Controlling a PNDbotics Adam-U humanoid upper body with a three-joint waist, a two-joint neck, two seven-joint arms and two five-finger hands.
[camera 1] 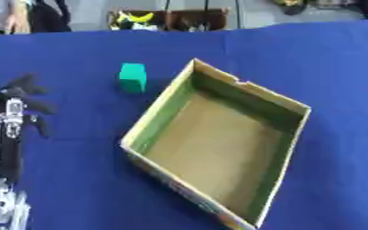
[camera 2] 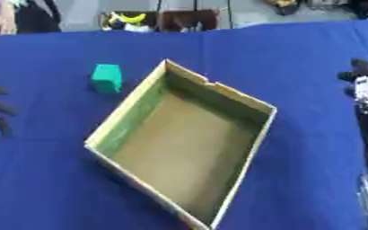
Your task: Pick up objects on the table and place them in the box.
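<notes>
A small green block [camera 1: 132,77] stands on the blue cloth just left of the box's far corner. The open cardboard box [camera 1: 291,110], green along its inner walls, lies askew in the middle and holds nothing. My left hand [camera 1: 18,96] hovers at the left edge, well left of the block, fingers spread and relaxed, holding nothing. My right hand [camera 2: 363,76] shows at the right edge in the right eye view, right of the box, fingers loosely extended, nothing in it.
The blue cloth-covered table [camera 1: 77,49] spreads around the box. Beyond its far edge stand a wooden crate with yellow and dark items [camera 1: 168,20] and a person [camera 1: 6,15] at the far left.
</notes>
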